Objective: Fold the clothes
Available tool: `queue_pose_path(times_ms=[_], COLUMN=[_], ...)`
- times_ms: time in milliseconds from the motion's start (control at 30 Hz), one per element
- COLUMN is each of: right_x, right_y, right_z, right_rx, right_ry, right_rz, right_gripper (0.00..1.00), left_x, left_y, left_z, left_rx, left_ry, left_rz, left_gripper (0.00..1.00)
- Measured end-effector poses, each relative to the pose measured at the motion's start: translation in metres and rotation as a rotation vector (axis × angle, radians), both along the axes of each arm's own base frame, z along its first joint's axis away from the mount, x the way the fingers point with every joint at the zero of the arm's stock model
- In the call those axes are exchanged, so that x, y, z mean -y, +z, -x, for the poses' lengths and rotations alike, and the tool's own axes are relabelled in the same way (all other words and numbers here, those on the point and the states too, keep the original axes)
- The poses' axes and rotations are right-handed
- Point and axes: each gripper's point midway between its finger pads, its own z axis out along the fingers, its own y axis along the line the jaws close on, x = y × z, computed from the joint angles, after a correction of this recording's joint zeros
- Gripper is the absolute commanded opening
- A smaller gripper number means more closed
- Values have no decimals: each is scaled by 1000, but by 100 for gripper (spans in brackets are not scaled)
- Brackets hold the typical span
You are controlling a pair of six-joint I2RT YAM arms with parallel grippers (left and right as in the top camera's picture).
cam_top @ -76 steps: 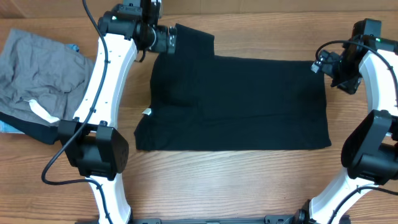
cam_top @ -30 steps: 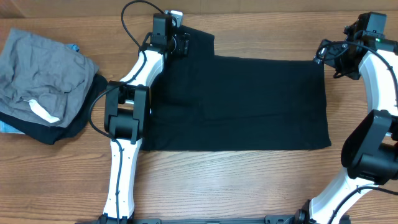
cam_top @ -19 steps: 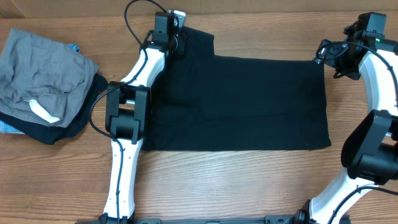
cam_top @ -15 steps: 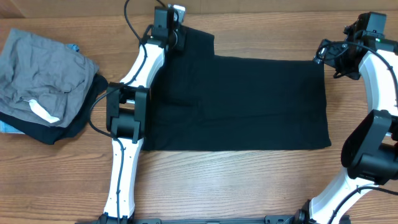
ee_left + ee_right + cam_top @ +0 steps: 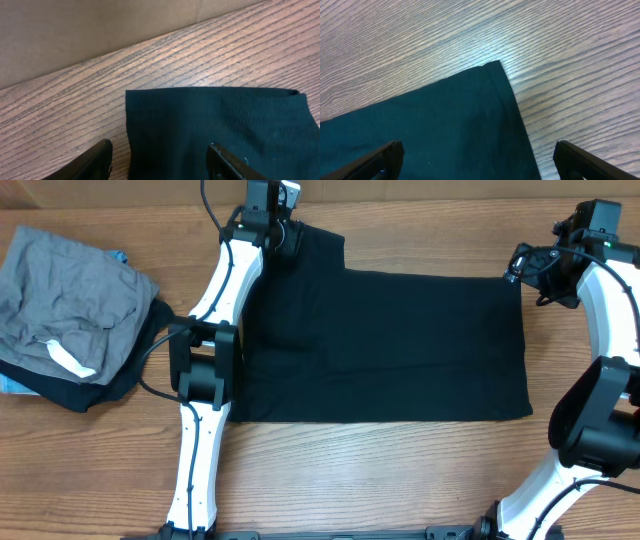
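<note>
The black T-shirt lies flat across the middle of the wooden table, one sleeve reaching up toward the top centre; at far left the grey garment sits heaped on a dark garment; the left gripper hangs over the sleeve's edge, fingers spread, pinching nothing; the right gripper stands wide apart above the shirt's upper right corner.

A plain black T-shirt lay spread flat across the middle of the overhead frame. It formed a broad, smooth rectangle with straight edges. One short sleeve jutted toward the upper left, also flat, and the upper right corner lay square on the wood.
</note>
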Motion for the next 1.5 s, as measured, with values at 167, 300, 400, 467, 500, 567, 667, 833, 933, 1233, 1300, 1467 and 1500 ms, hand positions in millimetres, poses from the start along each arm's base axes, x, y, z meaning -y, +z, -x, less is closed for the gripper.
queue_pose_path(times_ms=[167,300,400,467,500,567,667,833,933,1233,1300,1467,1500], right_x=[0,0,0,0,0,0,0,0,0,0,0,0,0], right_y=[0,0,0,0,0,0,0,0,0,0,0,0,0], right_z=[0,0,0,0,0,0,0,0,0,0,0,0,0], right_rx=[0,-1,0,0,0,0,0,0,0,0,0,0,0], right_ry=[0,-1,-1,0,-1,0,0,0,1,0,0,0,0], right_rz=[0,0,0,0,0,0,0,0,0,0,0,0,0], right_gripper=[100,100,100,100,100,100,100,100,100,100,100,100,100], left_x=[-4,0,25,42,54,67,73,68,69,73,73,73,73], left_y=[12,66,83,83,84,85,81,28,2,-19,-24,-35,-35], left_z=[27,37,47,51,52,53,45,25,19,12,11,9,9], left_rx=[-151,-145,-130,-118,-103,-86,-59,-78,-89,-92,-89,-92,-91], left_ry=[42,65,42,26,14,2,9,57,71,102,108,119,119], left_rz=[13,46,35,11,0,-2,13,37,46,91,94,100,101], left_gripper=[51,47,46,47,47,48,49,49,49,49,49,48,47])
